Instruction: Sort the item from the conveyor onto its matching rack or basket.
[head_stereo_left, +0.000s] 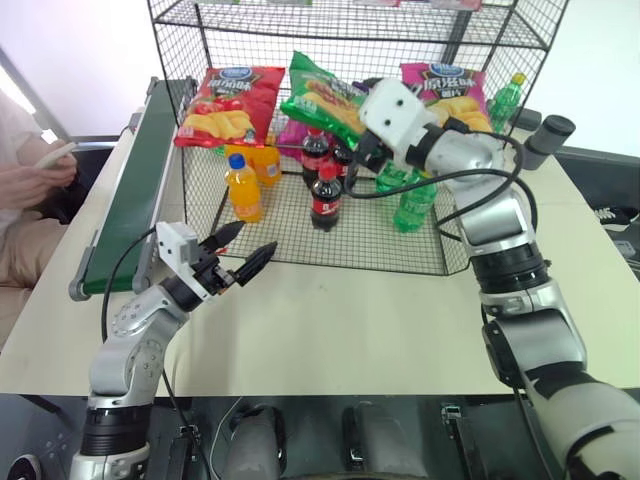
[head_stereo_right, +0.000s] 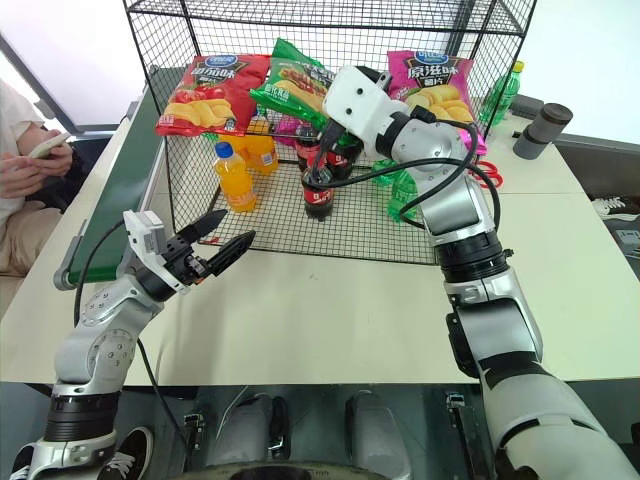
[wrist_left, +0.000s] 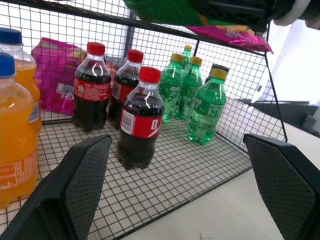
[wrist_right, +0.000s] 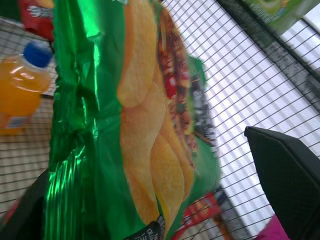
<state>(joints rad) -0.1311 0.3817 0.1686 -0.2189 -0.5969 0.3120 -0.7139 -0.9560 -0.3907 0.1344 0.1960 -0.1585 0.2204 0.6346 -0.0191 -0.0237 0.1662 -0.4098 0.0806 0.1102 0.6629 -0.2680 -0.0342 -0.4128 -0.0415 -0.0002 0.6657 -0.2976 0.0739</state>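
Green crisp bag (head_stereo_left: 322, 98) lies on rack (head_stereo_left: 420, 250) shelf.
I read right gripper (wrist_right: 165, 200) wide open, gripping nothing; left gripper (head_stereo_left: 240, 251) open, empty.

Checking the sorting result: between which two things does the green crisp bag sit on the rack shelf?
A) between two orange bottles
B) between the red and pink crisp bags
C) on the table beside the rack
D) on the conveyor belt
B: the green crisp bag lies on the rack shelf with the red crisp bag on one side and the pink crisp bag on the other.
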